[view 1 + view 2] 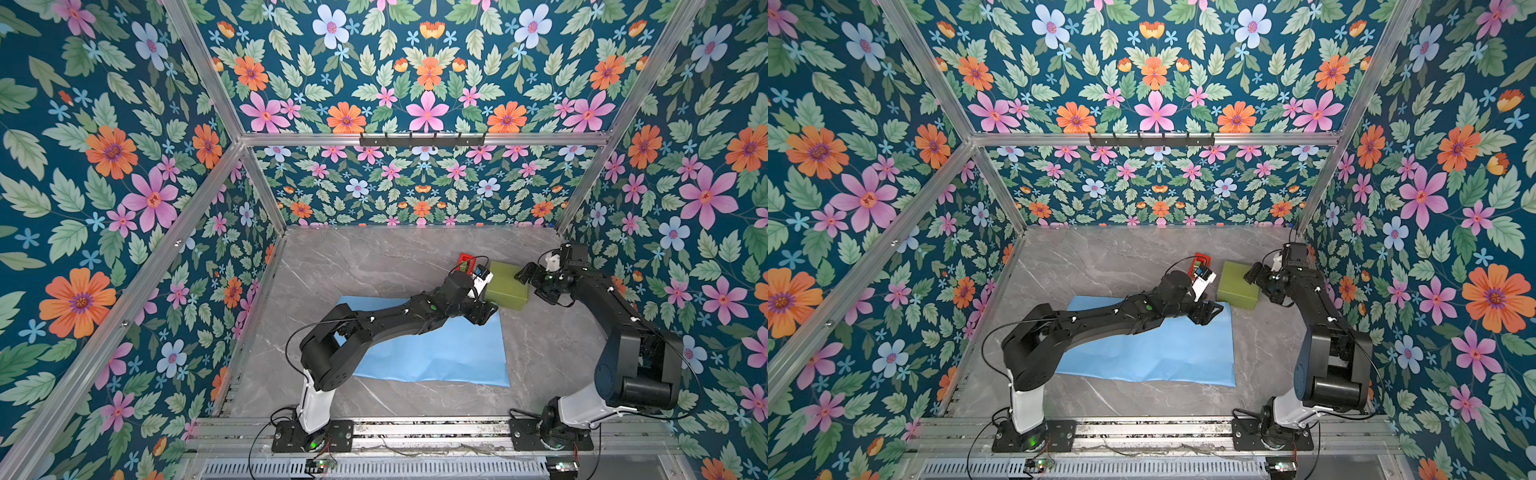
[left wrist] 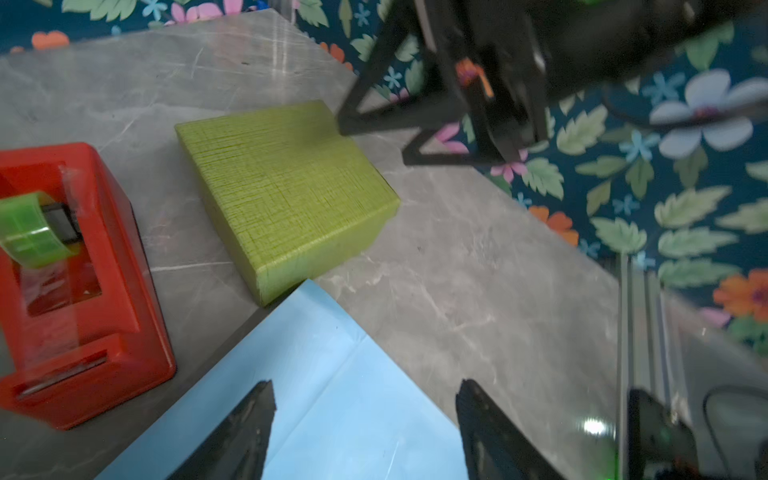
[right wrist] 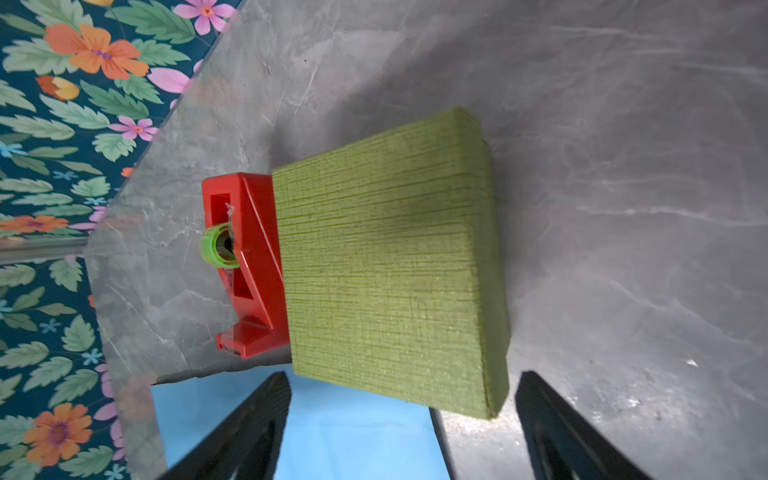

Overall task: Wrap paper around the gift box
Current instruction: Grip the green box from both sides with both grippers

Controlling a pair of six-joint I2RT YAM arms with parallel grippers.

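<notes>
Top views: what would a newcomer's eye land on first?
The sky-blue paper lies flat in the middle, under the left arm. Just beyond its far right corner sits the green gift box, flanked by a red tape dispenser and the open right gripper.

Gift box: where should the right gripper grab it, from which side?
Likely from above, pinching two opposite side walls of the gift box: it lies flat, so only its low walls offer a pinch. Choose the pair not facing the red tape dispenser, which crowds one side. The right gripper, open, is nearest.
</notes>
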